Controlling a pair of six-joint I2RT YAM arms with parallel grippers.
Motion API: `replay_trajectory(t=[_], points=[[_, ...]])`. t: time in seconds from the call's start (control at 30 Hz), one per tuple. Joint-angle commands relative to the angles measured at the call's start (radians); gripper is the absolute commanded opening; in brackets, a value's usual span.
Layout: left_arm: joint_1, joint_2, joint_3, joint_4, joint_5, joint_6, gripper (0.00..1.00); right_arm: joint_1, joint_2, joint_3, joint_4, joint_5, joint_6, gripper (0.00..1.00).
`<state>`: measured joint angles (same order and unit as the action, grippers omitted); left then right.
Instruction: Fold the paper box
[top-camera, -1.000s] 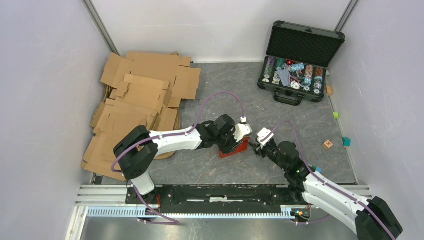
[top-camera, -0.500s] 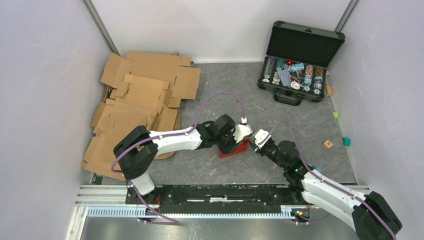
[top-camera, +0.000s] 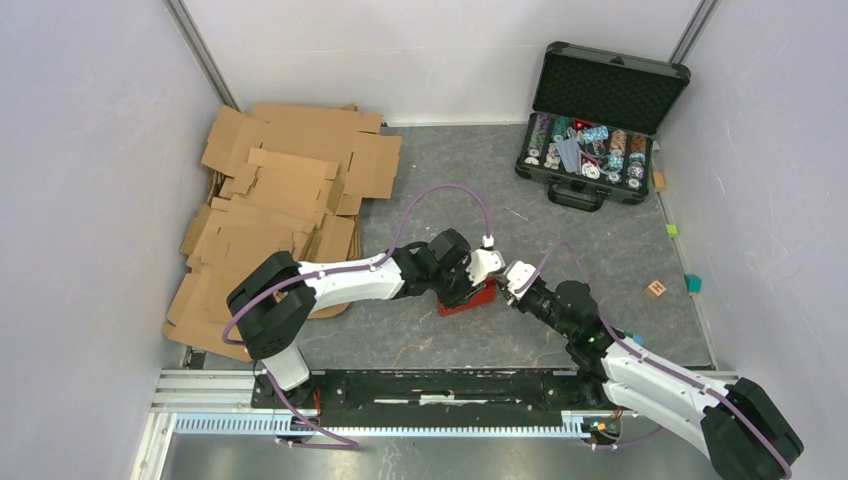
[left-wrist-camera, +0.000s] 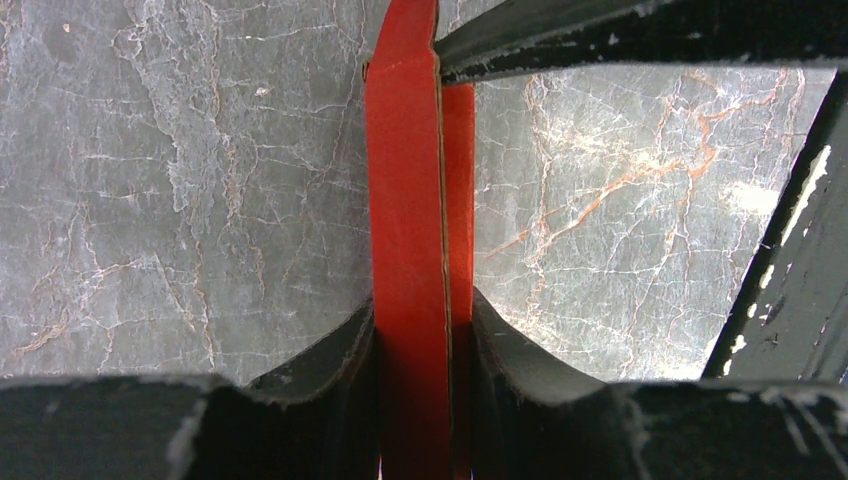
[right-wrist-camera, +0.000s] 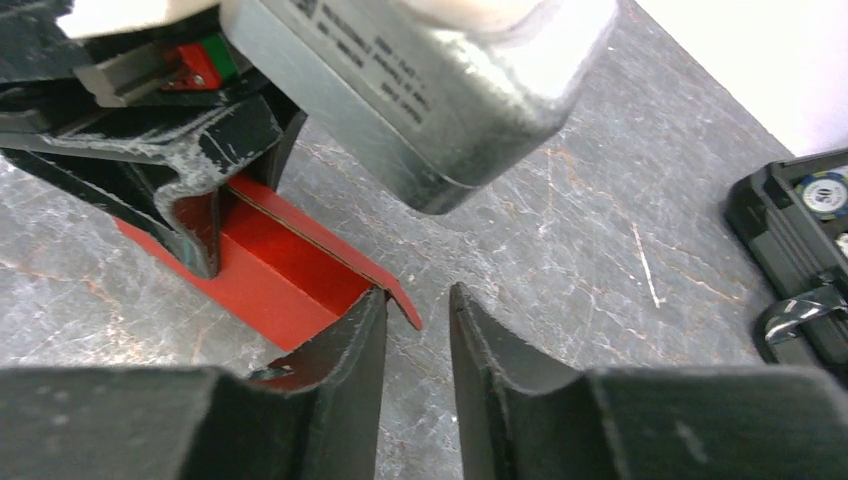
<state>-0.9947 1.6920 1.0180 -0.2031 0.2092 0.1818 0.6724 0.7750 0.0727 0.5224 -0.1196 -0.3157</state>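
Lab cell: white panel walls (top-camera: 90, 200), aluminium rail (top-camera: 200, 383), marbled tabletop (top-camera: 450, 180).

The left arm (top-camera: 345, 282) and right arm (top-camera: 660, 385) have white shells between bulky black joints, with purple cables (top-camera: 445, 185) alongside. The left hand (left-wrist-camera: 422, 305) and right hand (right-wrist-camera: 418, 300) have black fingers (right-wrist-camera: 330, 400), scuffed pale.

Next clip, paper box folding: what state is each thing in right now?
paper box: partly folded, one wall standing upright.
left tool: shut across the paper box, a finger on each side.
right tool: open a little, a flap corner of the paper box at its gap, not gripped.
black case: lid open.
cardboard sheets: flat, lying in a loose pile.
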Motion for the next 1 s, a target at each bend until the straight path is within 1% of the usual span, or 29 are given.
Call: replay_trajectory(t=[0.0, 0.07, 0.17, 0.27, 0.53, 0.73, 0.97], points=[[-0.016, 0.017, 0.002, -0.027, -0.006, 0.020, 0.38, 0.002, 0.005, 0.024, 0.058, -0.049, -0.001, 0.30], [-0.016, 0.016, 0.002, -0.025, -0.011, 0.015, 0.38, 0.003, 0.008, 0.031, 0.051, -0.058, 0.007, 0.22], [-0.016, 0.019, 0.002, -0.021, -0.019, 0.009, 0.38, 0.003, 0.016, 0.053, 0.024, -0.057, 0.032, 0.08], [-0.016, 0.021, 0.004, -0.021, -0.036, 0.004, 0.38, 0.003, 0.033, 0.082, -0.002, -0.055, 0.086, 0.00], [-0.028, 0.031, 0.008, -0.023, -0.075, 0.002, 0.38, 0.003, 0.078, 0.170, -0.099, -0.033, 0.205, 0.00], [-0.035, 0.043, 0.017, -0.033, -0.086, 0.003, 0.38, 0.003, 0.082, 0.205, -0.130, -0.002, 0.308, 0.00], [-0.041, 0.051, 0.022, -0.033, -0.087, 0.002, 0.38, 0.002, 0.078, 0.227, -0.129, 0.001, 0.440, 0.00]])
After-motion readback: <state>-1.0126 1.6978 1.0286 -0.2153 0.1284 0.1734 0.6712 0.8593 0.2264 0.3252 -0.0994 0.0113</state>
